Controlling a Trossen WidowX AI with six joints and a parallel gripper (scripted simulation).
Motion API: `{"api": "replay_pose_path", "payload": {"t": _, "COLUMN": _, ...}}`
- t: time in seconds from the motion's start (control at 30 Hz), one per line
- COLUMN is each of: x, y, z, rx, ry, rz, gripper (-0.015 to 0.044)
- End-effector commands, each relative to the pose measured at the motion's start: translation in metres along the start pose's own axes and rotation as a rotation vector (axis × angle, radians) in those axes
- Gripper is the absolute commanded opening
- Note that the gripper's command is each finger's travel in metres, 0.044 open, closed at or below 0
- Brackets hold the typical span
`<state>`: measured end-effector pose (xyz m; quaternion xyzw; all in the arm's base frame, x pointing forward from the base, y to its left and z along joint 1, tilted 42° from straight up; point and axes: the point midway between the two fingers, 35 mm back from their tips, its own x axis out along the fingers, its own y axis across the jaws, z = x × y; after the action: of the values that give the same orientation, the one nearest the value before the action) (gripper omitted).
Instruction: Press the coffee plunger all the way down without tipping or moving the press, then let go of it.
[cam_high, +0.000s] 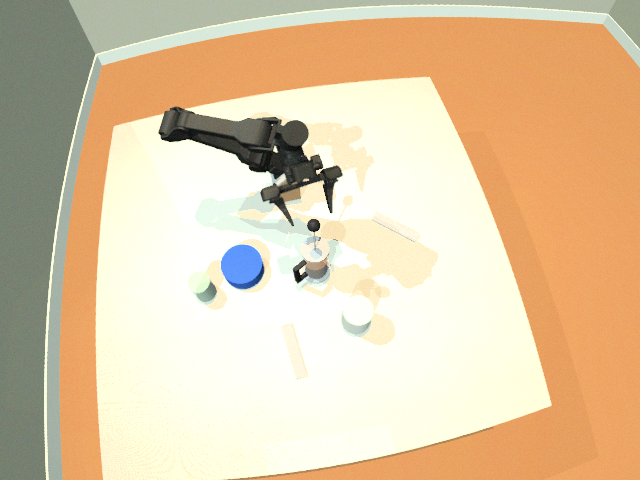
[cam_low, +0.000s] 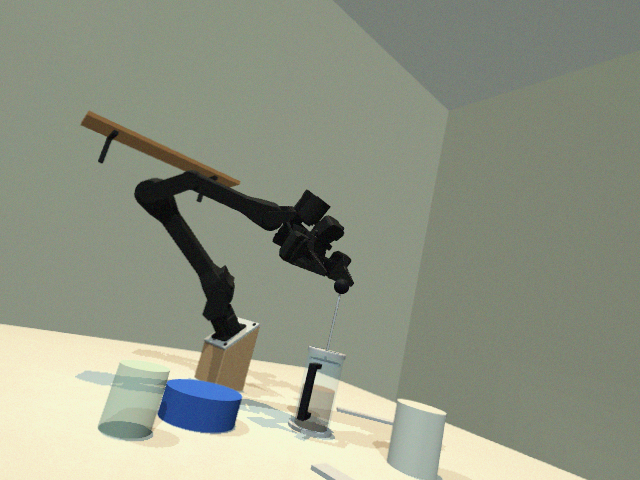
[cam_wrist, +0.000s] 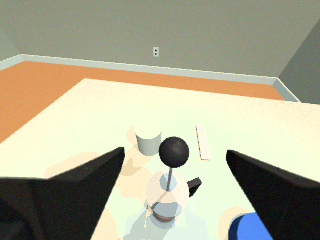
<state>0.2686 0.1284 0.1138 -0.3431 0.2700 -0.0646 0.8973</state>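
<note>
The coffee press (cam_high: 315, 266) (cam_low: 321, 384) (cam_wrist: 167, 202) stands upright on the cream table (cam_high: 439, 335), a clear glass with a black handle and brown coffee at the bottom. Its plunger is raised on a thin rod (cam_low: 333, 320), with a black ball knob (cam_high: 313, 224) (cam_low: 340, 285) (cam_wrist: 174, 151) on top. My gripper (cam_high: 311, 217) (cam_low: 345, 276) (cam_wrist: 175, 152) is open wide and empty. It sits right at the knob, which shows between the two fingertips in the wrist view. Neither finger touches it.
A blue flat cylinder (cam_high: 241, 266) (cam_low: 199, 405) and a pale green see-through cup (cam_high: 202, 285) (cam_low: 131, 400) stand left of the press. A white cup (cam_high: 357, 315) (cam_low: 416, 436) (cam_wrist: 148, 140) stands to the front right. Flat strips (cam_high: 294, 351) (cam_high: 395, 226) lie on the table. A wooden shelf (cam_low: 155, 149) hangs behind the arm.
</note>
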Motion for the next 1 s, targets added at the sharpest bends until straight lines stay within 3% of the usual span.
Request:
{"api": "replay_pose_path", "payload": {"t": 0.0, "x": 0.008, "y": 0.001, "z": -0.002, "rx": -0.008, "ry": 0.004, "rz": 0.002, "gripper": 0.0440}}
{"api": "replay_pose_path", "payload": {"t": 0.27, "x": 0.019, "y": -0.001, "z": -0.002, "rx": -0.008, "ry": 0.000, "rz": -0.001, "gripper": 0.0440}}
{"api": "replay_pose_path", "payload": {"t": 0.67, "x": 0.019, "y": -0.001, "z": -0.002, "rx": -0.008, "ry": 0.000, "rz": -0.001, "gripper": 0.0125}}
{"api": "replay_pose_path", "payload": {"t": 0.97, "x": 0.019, "y": -0.001, "z": -0.002, "rx": -0.008, "ry": 0.000, "rz": -0.001, "gripper": 0.0124}}
